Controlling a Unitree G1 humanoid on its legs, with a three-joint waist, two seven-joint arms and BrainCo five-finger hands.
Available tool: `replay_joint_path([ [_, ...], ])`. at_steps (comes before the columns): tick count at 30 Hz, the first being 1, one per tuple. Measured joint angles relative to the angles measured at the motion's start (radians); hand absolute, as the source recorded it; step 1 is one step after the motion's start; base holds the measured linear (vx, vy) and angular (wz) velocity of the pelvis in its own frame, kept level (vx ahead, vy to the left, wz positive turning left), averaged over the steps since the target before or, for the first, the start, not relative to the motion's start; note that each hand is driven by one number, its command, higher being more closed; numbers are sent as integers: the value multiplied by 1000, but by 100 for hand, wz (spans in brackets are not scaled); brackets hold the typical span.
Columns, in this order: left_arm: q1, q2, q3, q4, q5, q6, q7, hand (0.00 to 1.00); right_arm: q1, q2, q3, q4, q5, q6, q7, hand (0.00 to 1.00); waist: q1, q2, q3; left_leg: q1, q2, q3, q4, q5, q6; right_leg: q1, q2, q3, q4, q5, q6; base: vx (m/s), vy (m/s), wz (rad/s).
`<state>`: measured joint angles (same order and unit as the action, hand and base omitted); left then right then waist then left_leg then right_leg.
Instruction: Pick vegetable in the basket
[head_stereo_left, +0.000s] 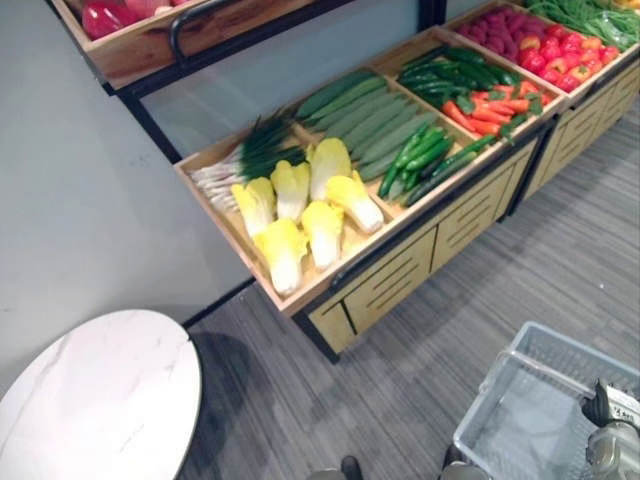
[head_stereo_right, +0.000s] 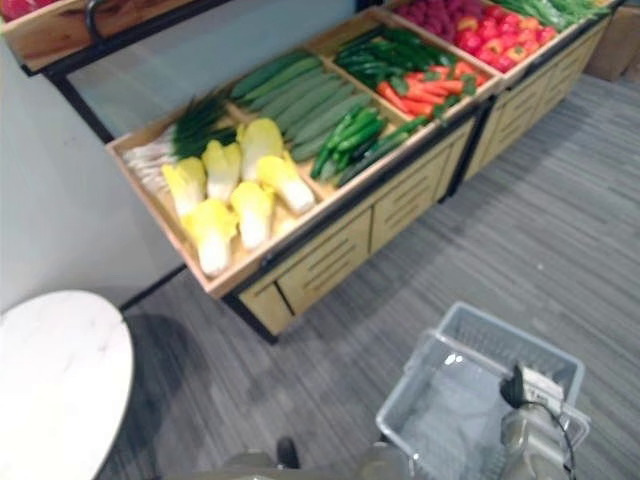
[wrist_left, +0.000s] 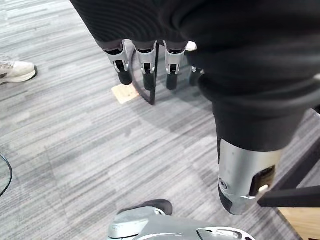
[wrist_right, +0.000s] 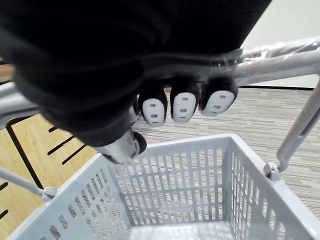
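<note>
Gripping the empty basket's (wrist_right: 175, 175) handle (wrist_right: 285, 60) with my right hand's (wrist_right: 182, 105) curled fingers; left hand (wrist_left: 145, 60) hangs slack, holding nothing. The cabbages (head_stereo_left: 322, 230) lie in the shelf crate (head_stereo_left: 228, 232), well apart. Stepping closer could swing the basket into it.

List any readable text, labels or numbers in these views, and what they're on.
None can be read.
Wooden vegetable stand: no sign or price tag visible.
Basket: no label on the walls in view.
Tan patch on the floor: no legible print.
Shoe: dark mark, too small to read.
</note>
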<state>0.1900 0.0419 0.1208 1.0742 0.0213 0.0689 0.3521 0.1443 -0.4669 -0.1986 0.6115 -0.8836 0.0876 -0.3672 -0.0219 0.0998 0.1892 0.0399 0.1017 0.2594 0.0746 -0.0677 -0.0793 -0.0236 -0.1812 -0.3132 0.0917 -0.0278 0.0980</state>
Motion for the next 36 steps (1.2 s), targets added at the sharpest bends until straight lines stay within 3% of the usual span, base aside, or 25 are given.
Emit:
replay_joint_path([
  [2, -3, 2, -12, 0, 1, 0, 0, 0, 0, 4, 0, 25, -1, 0, 0, 100, 2, -8, 3, 8, -4, 5, 1, -31, 18, -17, -4, 19, 44, -26, 11, 34, 79, -21],
  [4, -6, 39, -48, 1, 2, 2, -3, 0, 9, 36, 6, 37, -2, 14, 3, 100, 1, -57, 3, 30, -32, 27, 22, -75, 26, -68, -64, 51, 199, -97, 31, 22, 102, -21],
  [7, -12, 67, -90, 0, 3, 5, -3, 0, 14, 52, 7, 38, 0, 24, 2, 100, -7, -80, 7, 53, -53, 33, 29, -105, 46, -149, -86, 145, 387, -91, 36, 47, 99, -11],
  [9, -29, 81, -96, -1, 3, 6, -1, 0, 19, 67, 6, 38, 2, 30, 2, 100, -12, -83, 13, 77, -38, 22, 24, -103, 55, -192, -80, 184, 465, -68, 23, 124, 30, 9],
  [10, -42, 81, -96, -2, 3, 6, 1, 0, 18, 76, 6, 38, 2, 31, 2, 100, -18, -82, 13, 78, -20, 12, 24, -103, 50, -191, -59, 186, 411, -94, -6, 137, -11, 16],
  [11, -51, 83, -95, -2, 3, 5, 1, 0, 14, 79, 6, 38, 2, 31, 2, 100, -21, -75, 12, 77, -11, 5, 24, -104, 49, -191, -50, 188, 373, -95, -8, 133, -58, 31],
  [13, -74, 92, -94, -3, 3, 5, 2, 0, 8, 90, 6, 37, 3, 31, 1, 100, -32, -92, 31, 78, 14, -20, 26, -104, 32, -201, -24, 218, 270, -84, -5, 158, -146, 42],
  [14, -79, 102, -94, -6, 4, 5, 3, 0, 12, 101, -1, 33, 20, 32, 1, 100, -37, -107, 39, 82, 27, -37, 35, -110, 7, -204, -17, 250, 197, -59, 9, 261, -286, 48],
  [16, -73, 123, -86, -14, 13, 5, 2, 0, 30, 127, -17, 33, 22, 33, -2, 100, -35, -165, 34, 92, 23, -63, 46, -128, -37, -196, -29, 285, 113, 70, 27, 232, -292, 41],
  [17, -82, 112, -79, -10, 25, 6, 3, 0, 23, 127, -37, 36, 22, 40, -1, 100, -31, -135, 43, 97, 59, -83, 49, -129, -62, -196, 1, 259, 155, 67, 18, 224, -317, 25],
  [19, -88, 79, -74, -11, 26, 2, 4, 0, 6, 104, -42, 27, 21, 42, -6, 100, -32, -86, 43, 105, 103, -86, 9, -105, -97, -231, 39, 233, 223, 4, -9, 249, -287, 14],
  [20, -90, 78, -74, -11, 26, 3, 5, 0, 4, 103, -43, 27, 21, 43, -6, 100, -32, -82, 41, 105, 104, -86, 5, -99, -99, -236, 39, 231, 232, -4, -12, 167, -188, 18],
  [23, -87, 68, -56, -10, 25, 0, 6, 0, 6, 102, -56, 28, 22, 38, -6, 100, -32, -74, 37, 103, 111, -86, 4, -43, -114, -234, 35, 206, 261, -46, -24, 100, -168, 21],
  [26, -82, 60, -8, -9, 20, 0, 20, 0, 17, 104, -57, 33, 27, 31, -6, 100, -33, -79, 35, 31, 125, -131, 150, -32, -108, -195, 22, 160, 251, -85, -39, 38, -115, 41],
  [28, -76, 60, -5, -11, 20, 0, 34, 0, 38, 101, -59, 34, 30, 31, -17, 100, -31, -88, 36, -45, 123, -134, 306, 34, -86, -137, -2, 125, 214, -87, -41, 28, -132, 50],
  [31, -67, 54, -2, -28, 17, 1, 39, 0, 55, 90, -63, 33, 30, 29, -25, 100, -29, -93, 39, -78, 127, -120, 372, 131, -77, -74, -12, 100, 164, -86, -42, 30, -116, 32],
  [34, -58, 45, 16, -69, -13, 1, 68, 0, 61, 91, -67, 29, 30, 15, -33, 100, -30, -94, 38, -91, 127, -101, 335, 105, -70, -56, -13, 99, 135, -83, -45, 68, -69, 17],
  [36, -59, 29, 53, -142, -20, -3, 123, 0, 73, 92, -69, 27, 30, 12, -53, 100, -28, -94, 38, -86, 101, -118, 184, 60, -82, -67, -13, 100, 134, -76, -55, 48, 8, 11],
])
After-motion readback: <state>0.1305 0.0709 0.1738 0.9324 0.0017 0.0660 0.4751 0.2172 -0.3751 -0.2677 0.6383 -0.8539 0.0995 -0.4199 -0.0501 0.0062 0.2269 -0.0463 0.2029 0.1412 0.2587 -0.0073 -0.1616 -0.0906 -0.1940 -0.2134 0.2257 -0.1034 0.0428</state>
